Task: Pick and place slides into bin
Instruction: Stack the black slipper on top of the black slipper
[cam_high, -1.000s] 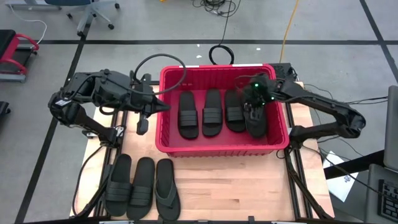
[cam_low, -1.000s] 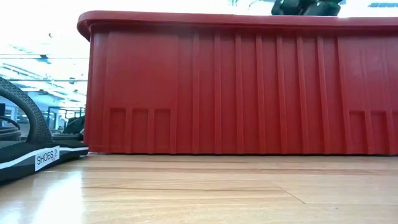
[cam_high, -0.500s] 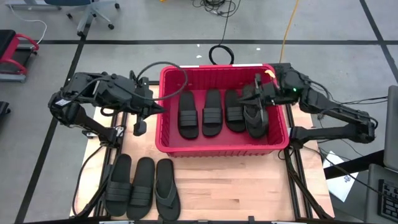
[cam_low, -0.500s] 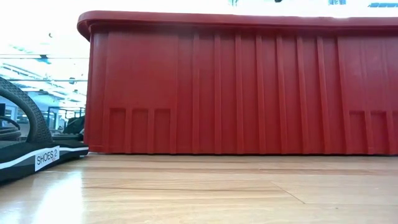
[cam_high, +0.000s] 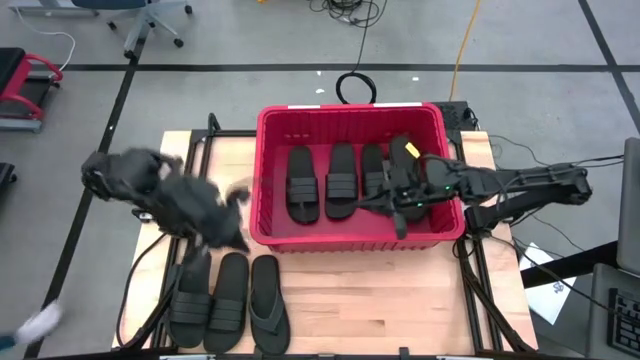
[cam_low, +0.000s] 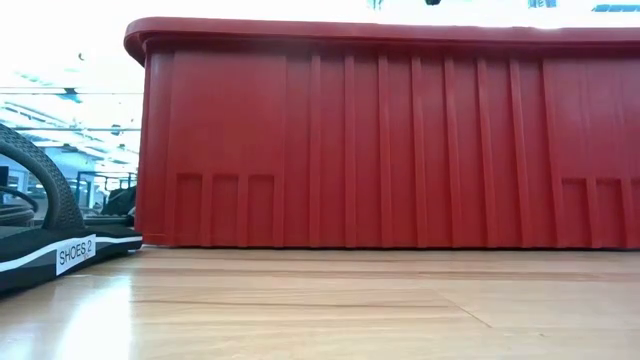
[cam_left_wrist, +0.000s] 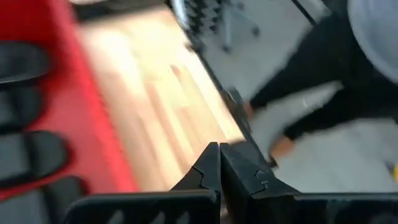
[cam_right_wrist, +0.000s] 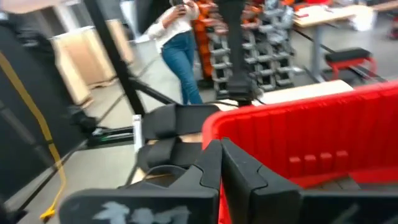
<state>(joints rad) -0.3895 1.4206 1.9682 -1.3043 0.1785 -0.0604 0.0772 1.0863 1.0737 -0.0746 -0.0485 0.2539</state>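
A grey floor crossed by dark tape lines surrounds my wooden table (cam_high: 400, 300), seen from above. Going left to right:

My left gripper (cam_left_wrist: 219, 149) hangs over the table's left part, just beside the bin's left wall and above the loose sandals; its arm is smeared by motion in the overhead view. In the left wrist view its fingers (cam_left_wrist: 205, 168) are pressed together, tips touching, holding nothing.

Three slides (cam_high: 229, 298) lie side by side on the table in front of the bin's left corner: two with wide straps and, rightmost, a thong flip-flop. At table height, one sandal carries a white label reading "SHOES 2" (cam_low: 75, 253).

The red bin (cam_high: 352, 240) stands at the table's centre. Four slides lie abreast inside, toes pointing toward the front wall; a fifth may lie hidden under my right arm, I cannot tell.

My right gripper (cam_right_wrist: 221, 163) hangs above the bin's right half, over the rightmost sandals, its arm reaching in across the right rim. Its fingers (cam_right_wrist: 239, 171) are closed tip to tip and empty.

Beyond the bin, in the right wrist view, a person (cam_right_wrist: 180, 59) in a white top and jeans stands near racks of weights.
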